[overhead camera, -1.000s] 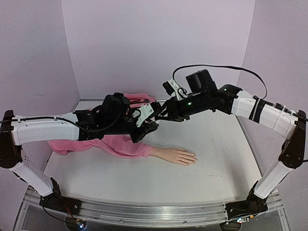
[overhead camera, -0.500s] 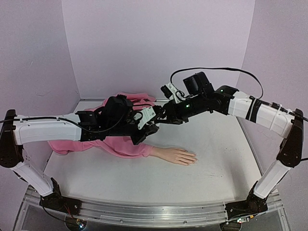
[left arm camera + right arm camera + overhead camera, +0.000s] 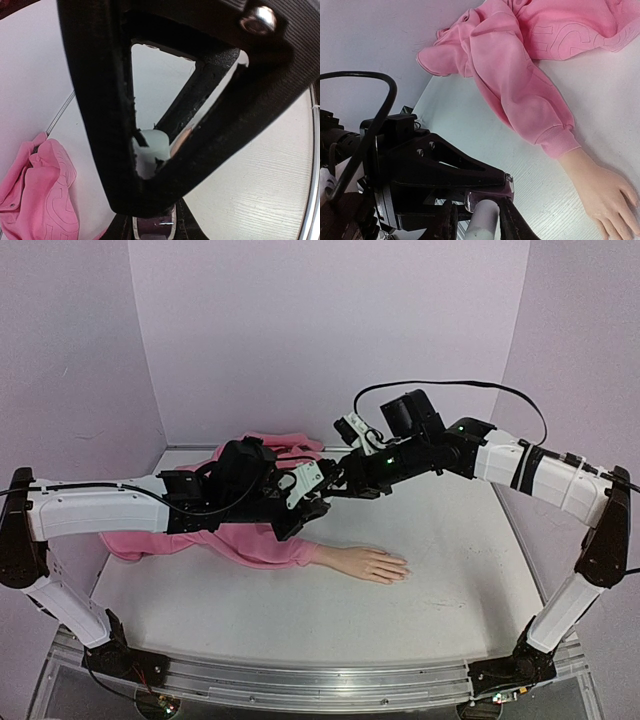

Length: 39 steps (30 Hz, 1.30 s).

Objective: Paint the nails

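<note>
The left end effector (image 3: 153,227) was clenched on a small dark glass polish bottle (image 3: 487,196), and the right end effector (image 3: 479,220) grasped its white cylindrical cap (image 3: 149,150), the two meeting above the white bench (image 3: 450,570). The nails (image 3: 402,569), too small to make out, tipped a pale flesh-coloured mannequin hand (image 3: 372,563). It lay flat on the bench nearer the bases, apart from both, its pink fabric sleeve (image 3: 530,100) trailing left.

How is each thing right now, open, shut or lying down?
Left gripper: jaws shut on the polish bottle.
Right gripper: jaws shut on the white cap.
White cap: against the bottle, not pulled away.
Mannequin hand: lying flat, palm down.
Nails: too small to tell if painted.
Pink sweater: crumpled, one sleeve on the arm.
</note>
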Each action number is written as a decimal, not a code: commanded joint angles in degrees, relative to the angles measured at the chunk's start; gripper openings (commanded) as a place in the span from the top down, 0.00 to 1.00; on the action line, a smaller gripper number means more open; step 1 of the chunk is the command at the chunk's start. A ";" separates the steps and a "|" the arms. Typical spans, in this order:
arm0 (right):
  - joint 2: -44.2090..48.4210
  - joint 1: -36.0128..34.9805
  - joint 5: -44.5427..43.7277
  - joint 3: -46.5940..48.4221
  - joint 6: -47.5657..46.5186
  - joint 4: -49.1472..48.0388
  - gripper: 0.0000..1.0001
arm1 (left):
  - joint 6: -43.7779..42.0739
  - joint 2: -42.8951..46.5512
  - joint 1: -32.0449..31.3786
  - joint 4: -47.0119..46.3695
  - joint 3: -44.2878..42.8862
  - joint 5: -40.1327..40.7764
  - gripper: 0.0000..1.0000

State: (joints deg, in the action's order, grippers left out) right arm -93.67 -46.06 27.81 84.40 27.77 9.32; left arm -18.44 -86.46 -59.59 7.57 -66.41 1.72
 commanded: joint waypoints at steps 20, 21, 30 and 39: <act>-0.81 -0.25 0.03 1.04 -1.40 0.61 0.74 | 0.36 1.64 -0.26 -1.86 -3.11 0.66 1.00; -0.75 -0.30 -0.03 1.07 -1.41 0.64 0.73 | 0.36 1.64 -0.26 -1.86 -3.05 0.66 1.00; -1.15 -0.26 -0.29 0.99 -1.49 0.77 0.76 | 0.59 1.90 -0.27 -1.86 -2.93 0.62 1.00; -1.37 -0.29 -0.05 0.79 -1.71 0.79 0.76 | 0.80 1.88 -0.26 -1.86 -3.03 0.66 1.00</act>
State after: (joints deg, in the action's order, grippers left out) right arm -94.59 -46.06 27.38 84.40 26.74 9.52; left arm -18.09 -86.46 -59.59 7.60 -66.41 1.74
